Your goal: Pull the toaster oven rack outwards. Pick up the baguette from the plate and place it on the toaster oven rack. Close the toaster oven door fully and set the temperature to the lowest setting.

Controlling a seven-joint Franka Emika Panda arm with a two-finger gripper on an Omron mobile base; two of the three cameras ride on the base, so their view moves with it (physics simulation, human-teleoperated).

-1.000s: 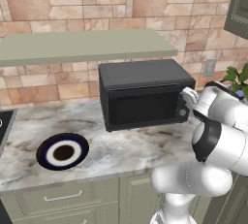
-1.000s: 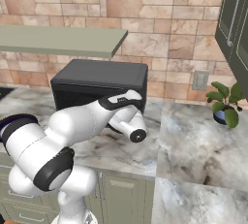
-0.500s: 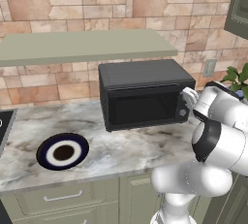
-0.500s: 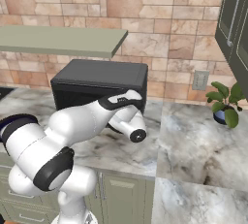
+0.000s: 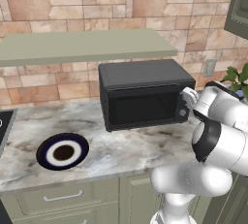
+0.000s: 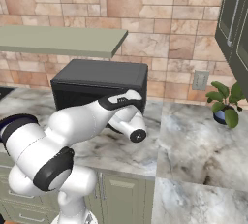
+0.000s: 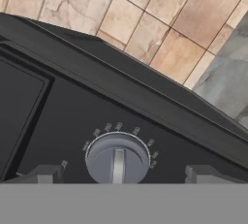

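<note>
Now the gripper (image 7: 117, 175) is spread wide, its fingertips (image 7: 44, 174) flanking a grey knob (image 7: 117, 159) on the toaster oven (image 5: 140, 99). The toaster oven door (image 5: 141, 105) is seen closed.

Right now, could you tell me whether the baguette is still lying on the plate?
No, the plate on the counter shows only its bare dark brown centre and white ring, with no bread on it.

A marbled counter (image 5: 121, 152) carried the toaster oven (image 5: 143, 99), which stood against the back wall. The plate (image 5: 63, 151) lay left of the oven, well apart, nearer the front edge. A potted plant (image 6: 225, 104) stood on the counter far right of the oven.
</note>
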